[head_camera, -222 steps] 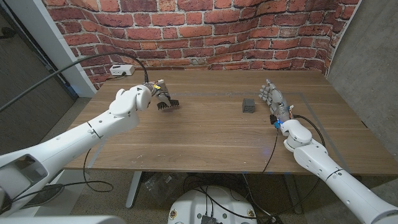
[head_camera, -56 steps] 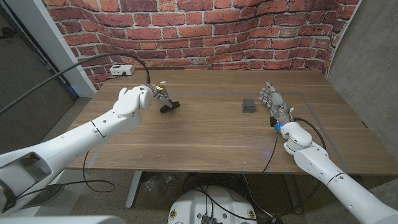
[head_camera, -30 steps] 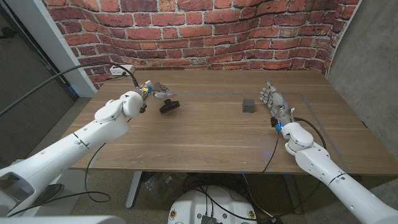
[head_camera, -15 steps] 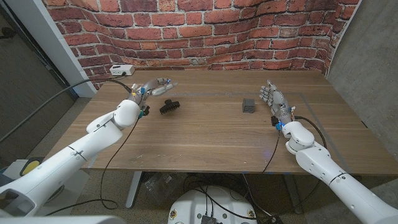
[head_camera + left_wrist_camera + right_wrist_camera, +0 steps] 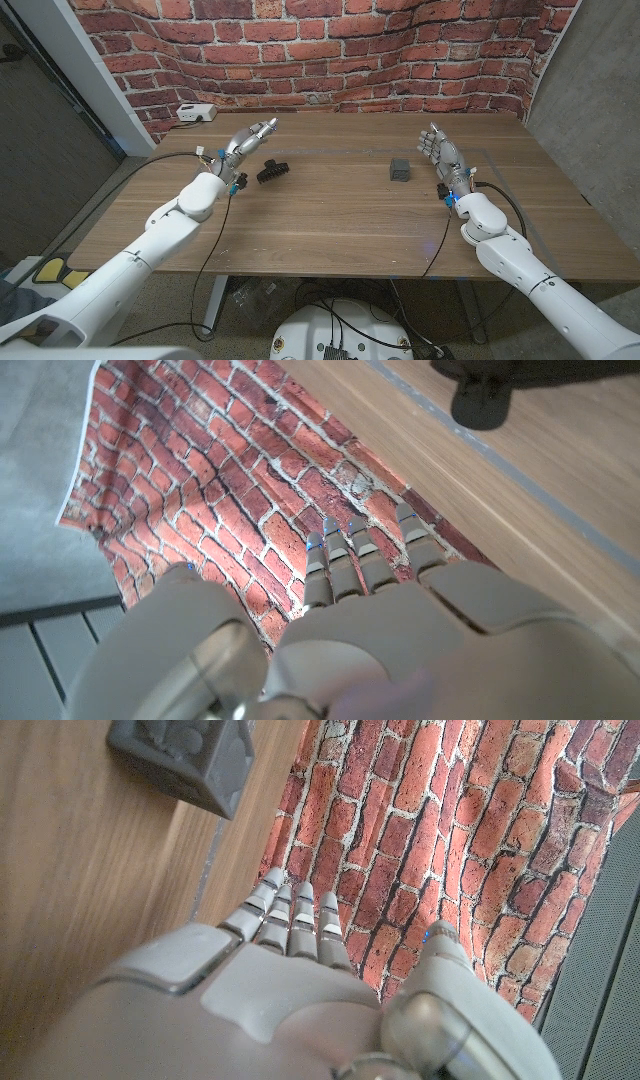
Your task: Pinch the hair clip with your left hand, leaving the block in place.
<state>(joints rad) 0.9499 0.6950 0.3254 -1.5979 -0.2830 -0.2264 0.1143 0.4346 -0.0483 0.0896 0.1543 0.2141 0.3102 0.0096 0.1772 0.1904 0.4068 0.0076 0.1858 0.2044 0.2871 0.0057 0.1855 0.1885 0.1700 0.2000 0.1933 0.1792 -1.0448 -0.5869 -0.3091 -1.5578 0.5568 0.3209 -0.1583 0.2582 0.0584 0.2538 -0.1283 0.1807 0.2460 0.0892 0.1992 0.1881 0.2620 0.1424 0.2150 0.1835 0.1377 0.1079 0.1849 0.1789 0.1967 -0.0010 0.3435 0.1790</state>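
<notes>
On the smooth wooden table (image 5: 330,230), the toothed black hair clip (image 5: 271,171) lies loose just beside the left hand (image 5: 247,141), whose grey fingers stretch out empty, while the small dark block (image 5: 400,169) sits near the right hand (image 5: 443,158), also outstretched and empty, before the rough brick wall (image 5: 330,50).

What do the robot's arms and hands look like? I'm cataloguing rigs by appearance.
Both arms have smooth white rounded shells. The left hand and right hand are pale grey, with segmented metallic fingers. Black cables run loose along each forearm, and a small blue part sits at each wrist.
</notes>
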